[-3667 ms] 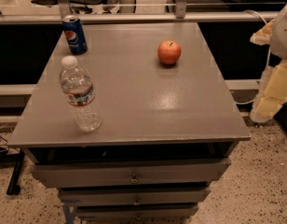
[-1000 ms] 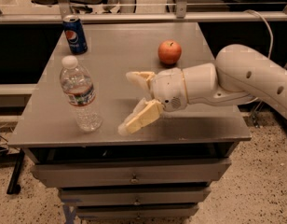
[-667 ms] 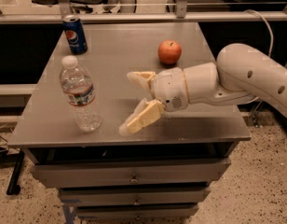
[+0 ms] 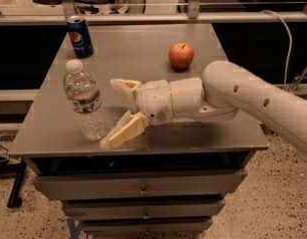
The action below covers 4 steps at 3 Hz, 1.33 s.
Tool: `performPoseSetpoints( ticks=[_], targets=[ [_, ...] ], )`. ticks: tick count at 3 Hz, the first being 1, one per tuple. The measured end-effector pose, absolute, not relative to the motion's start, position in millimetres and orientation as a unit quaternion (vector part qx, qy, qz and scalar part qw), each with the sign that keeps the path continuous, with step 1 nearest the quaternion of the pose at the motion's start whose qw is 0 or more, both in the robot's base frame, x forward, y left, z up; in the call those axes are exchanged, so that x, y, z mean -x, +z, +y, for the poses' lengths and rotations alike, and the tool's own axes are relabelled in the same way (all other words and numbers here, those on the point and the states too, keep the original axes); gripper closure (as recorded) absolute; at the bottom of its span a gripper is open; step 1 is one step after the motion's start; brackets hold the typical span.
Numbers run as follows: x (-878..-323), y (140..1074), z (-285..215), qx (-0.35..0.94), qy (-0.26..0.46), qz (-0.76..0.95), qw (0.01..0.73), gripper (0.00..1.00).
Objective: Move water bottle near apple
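Observation:
The water bottle (image 4: pixel 86 101), clear ribbed plastic with a white cap and a white, blue and red label, stands upright near the front left of the grey table (image 4: pixel 143 59). The red-orange apple (image 4: pixel 181 55) sits at the back right of the table top. My gripper (image 4: pixel 116 113) reaches in from the right, low over the table, open, its cream fingers spread just right of the bottle. The near finger (image 4: pixel 121 133) lies close to the bottle's base. Nothing is held.
A blue Pepsi can (image 4: pixel 79 36) stands at the back left corner. The table has drawers (image 4: pixel 143 188) below its front edge. A railing and chairs lie behind the table. My white arm (image 4: pixel 253 98) crosses the right side.
My gripper has moved left toward the water bottle, its open fingers now right beside it. The bottle, the apple and the can have not moved.

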State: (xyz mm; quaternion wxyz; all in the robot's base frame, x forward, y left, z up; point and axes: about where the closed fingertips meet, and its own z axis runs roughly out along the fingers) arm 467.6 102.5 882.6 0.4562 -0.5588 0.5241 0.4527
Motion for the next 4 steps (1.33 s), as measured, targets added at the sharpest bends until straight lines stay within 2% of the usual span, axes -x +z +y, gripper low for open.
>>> performPoseSetpoints(
  ticks=[1, 2, 4],
  targets=[
    [-471.4, 877.8, 131.6, 0.553, 0.471, 0.505, 0.467, 0.00],
    [-473.7, 878.8, 148.1, 0.546, 0.478, 0.494, 0.479, 0.17],
    [-474.0, 901.0, 137.3, 0.544, 0.459, 0.497, 0.496, 0.64]
  ],
)
